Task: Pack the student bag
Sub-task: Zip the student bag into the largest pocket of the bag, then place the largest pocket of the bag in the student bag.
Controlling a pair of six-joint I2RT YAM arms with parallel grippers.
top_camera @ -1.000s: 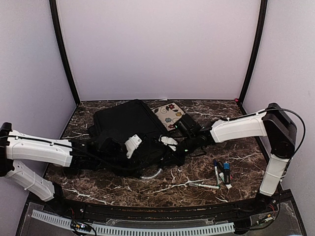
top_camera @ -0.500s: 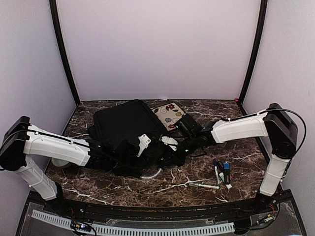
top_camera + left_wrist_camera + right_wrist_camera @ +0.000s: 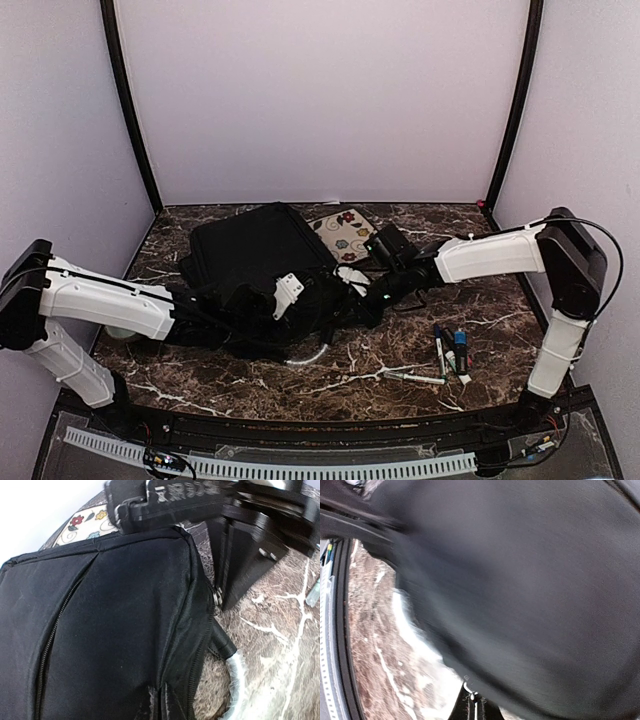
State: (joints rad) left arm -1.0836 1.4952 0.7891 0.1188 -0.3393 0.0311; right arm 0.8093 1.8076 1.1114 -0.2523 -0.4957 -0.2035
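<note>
The student bag (image 3: 250, 262), large, black and soft, lies flat at the table's middle left. In the left wrist view its zippered panel (image 3: 110, 630) fills the frame, with the grey-white handle (image 3: 235, 672) curving off its edge. My left gripper (image 3: 312, 303) is at the bag's near right corner, shut, pinching a fold of black fabric (image 3: 159, 702). My right gripper (image 3: 358, 287) meets the same corner from the right. It is shut (image 3: 476, 706) on a small metal piece at the bag's edge, which looks like a zipper pull. That view is blurred.
A cream floral pouch (image 3: 343, 233) lies behind the bag, touching its far right side. Several markers (image 3: 450, 350) and a pen (image 3: 415, 378) lie on the marble at the near right. A pale round object (image 3: 124, 331) sits under my left arm.
My left gripper has closed on the bag's fabric after reaching in along the near side. My right gripper has shifted slightly back and right, dragging the bag's edge.
</note>
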